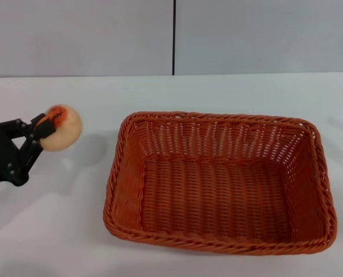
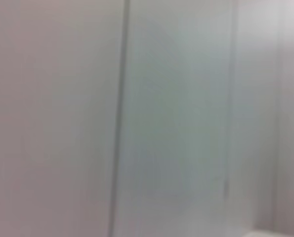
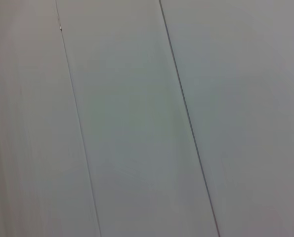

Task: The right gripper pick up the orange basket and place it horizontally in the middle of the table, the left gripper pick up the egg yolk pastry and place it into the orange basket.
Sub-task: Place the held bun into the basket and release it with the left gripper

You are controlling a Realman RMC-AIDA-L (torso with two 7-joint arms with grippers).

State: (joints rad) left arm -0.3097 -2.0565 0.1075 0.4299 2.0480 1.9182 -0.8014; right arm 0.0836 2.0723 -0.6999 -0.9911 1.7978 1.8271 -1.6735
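In the head view the orange basket point(image 1: 220, 182) lies flat and lengthwise on the white table point(image 1: 56, 231), its open side up and nothing inside it. At the far left my left gripper point(image 1: 44, 128) is shut on the egg yolk pastry point(image 1: 60, 127), a pale round bun with an orange-red patch, held above the table and left of the basket's rim. The right gripper is out of view. Both wrist views show only grey wall panels.
A grey panelled wall point(image 1: 171, 34) with a dark vertical seam runs behind the table's far edge. Bare white tabletop surrounds the basket on the left and at the back.
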